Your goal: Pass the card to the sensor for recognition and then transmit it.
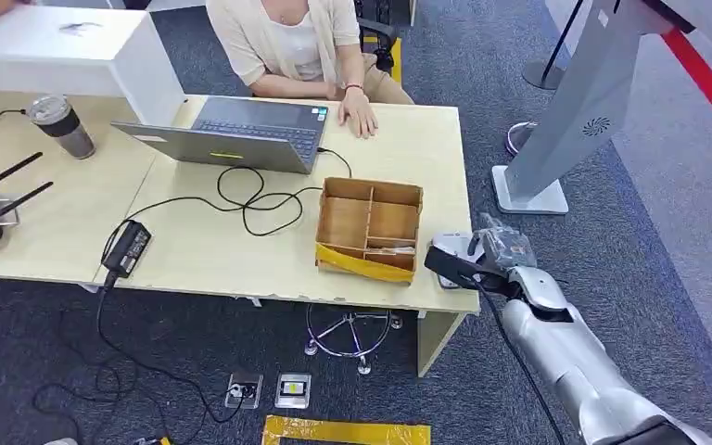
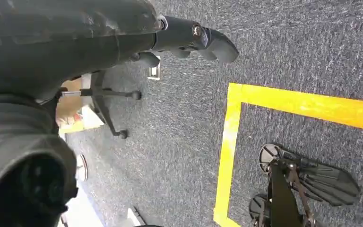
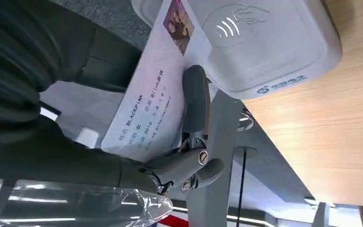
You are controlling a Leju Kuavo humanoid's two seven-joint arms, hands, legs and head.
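Card (image 3: 146, 101): thin, white, printed with text and a small photo; judged light, stiff and slick-faced. Its far end lies over the near edge of the card reader (image 3: 264, 42).
Right hand (image 3: 184, 142): pinches the card by its near end, one dark finger (image 3: 194, 101) across the printed face. Judged best held at that end, leaving the far end free over the reader's wave mark.
Reader position: near-right corner of the table (image 1: 204, 246), right of the divided cardboard box (image 1: 371, 227).
Left hand (image 2: 189, 40): hangs over the carpet, fingers slightly curled, nothing in them.
Hidden: card's underside and the thumb beneath it; in the head view the card cannot be made out.
Person (image 1: 287, 42): seated at the far side by the laptop (image 1: 241, 134).
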